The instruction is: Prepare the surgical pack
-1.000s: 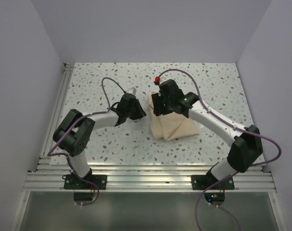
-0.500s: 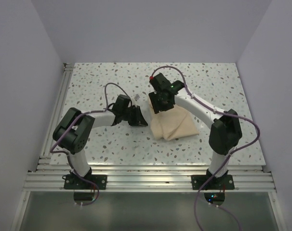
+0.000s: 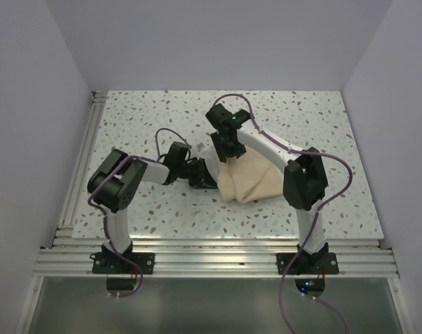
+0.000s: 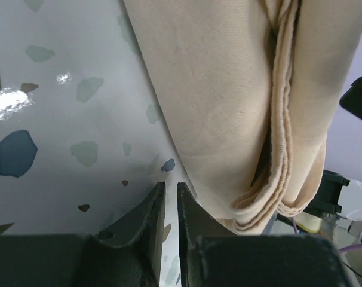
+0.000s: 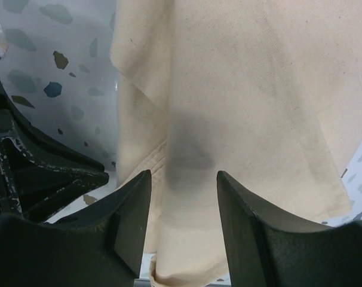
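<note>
— Surgical pack point(image 3: 251, 178): where is it, and how do your grippers stand?

— On my left wrist feed, the left gripper point(image 4: 170, 186) has its fingers all but together. Only a thin slit shows between them, with nothing in it. The tips sit low over the table point(image 3: 148, 118), just beside the bundle's edge.

— And the other one?

— My right gripper point(image 5: 182, 176) has its fingers well apart above the tan cloth, gripping nothing. The pack is a folded tan bundle lying on the speckled top, a little right of centre. The left gripper is at its left side and the right gripper is over its far left corner. I can see layered cloth folds at one end; whatever is inside is hidden from me.
</note>
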Controlling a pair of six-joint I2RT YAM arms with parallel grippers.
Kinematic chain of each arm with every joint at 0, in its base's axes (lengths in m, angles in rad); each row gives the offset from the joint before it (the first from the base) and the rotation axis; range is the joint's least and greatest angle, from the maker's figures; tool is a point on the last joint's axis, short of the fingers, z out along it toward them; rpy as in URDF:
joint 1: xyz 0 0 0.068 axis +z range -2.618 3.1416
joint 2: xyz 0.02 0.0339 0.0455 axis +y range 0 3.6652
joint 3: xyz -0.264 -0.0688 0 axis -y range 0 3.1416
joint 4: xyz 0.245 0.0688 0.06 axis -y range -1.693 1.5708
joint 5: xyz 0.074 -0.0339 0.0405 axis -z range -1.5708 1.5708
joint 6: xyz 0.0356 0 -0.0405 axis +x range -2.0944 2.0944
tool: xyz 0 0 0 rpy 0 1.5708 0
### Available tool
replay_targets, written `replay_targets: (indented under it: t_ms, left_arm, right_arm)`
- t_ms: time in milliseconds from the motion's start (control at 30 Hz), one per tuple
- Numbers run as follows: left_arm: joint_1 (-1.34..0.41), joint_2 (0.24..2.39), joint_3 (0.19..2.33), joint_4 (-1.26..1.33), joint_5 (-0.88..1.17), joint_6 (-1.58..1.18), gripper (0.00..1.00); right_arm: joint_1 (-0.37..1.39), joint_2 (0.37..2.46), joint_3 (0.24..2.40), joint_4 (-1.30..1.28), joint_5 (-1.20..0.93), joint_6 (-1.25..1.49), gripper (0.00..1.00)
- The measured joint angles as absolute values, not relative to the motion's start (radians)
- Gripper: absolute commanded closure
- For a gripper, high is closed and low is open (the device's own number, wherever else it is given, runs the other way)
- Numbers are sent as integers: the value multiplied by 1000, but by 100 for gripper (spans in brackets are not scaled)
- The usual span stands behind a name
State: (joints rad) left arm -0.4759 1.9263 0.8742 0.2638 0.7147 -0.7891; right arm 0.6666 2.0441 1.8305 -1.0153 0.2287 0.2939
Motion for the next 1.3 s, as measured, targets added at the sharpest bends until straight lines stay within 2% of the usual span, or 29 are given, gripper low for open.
replay_targets:
  t_ms: [200, 300, 333, 367, 433, 467, 633, 800, 1300]
  left_arm:
    - [-474, 1984, 863, 360, 786, -867, 83]
    - [-474, 2003, 863, 394, 813, -894, 83]
    - [-474, 2009, 863, 402, 823, -901, 83]
    - [-474, 2015, 863, 411, 832, -907, 83]
    - [-474, 2027, 863, 425, 850, -922, 83]
    - [-474, 2033, 863, 434, 860, -927, 83]
    - [-474, 2050, 863, 458, 892, -950, 83]
    - [-486, 2061, 867, 488, 918, -970, 83]
    - [-493, 2129, 939, 492, 1002, -994, 82]
  right_arm:
    - [678, 2121, 1898, -1069, 273, 294, 50]
    - [681, 2146, 1905, -1089, 282, 293, 55]
    - [681, 2152, 1906, -1094, 287, 294, 58]
    - [681, 2156, 1908, -1100, 291, 293, 68]
    - [681, 2160, 1909, -1108, 298, 287, 81]
    - [681, 2160, 1909, -1111, 299, 285, 91]
    - [680, 2160, 1909, -1110, 296, 277, 100]
    - [675, 2136, 1874, -1071, 242, 259, 100]
    - [562, 2029, 1740, -959, -149, 196, 100]
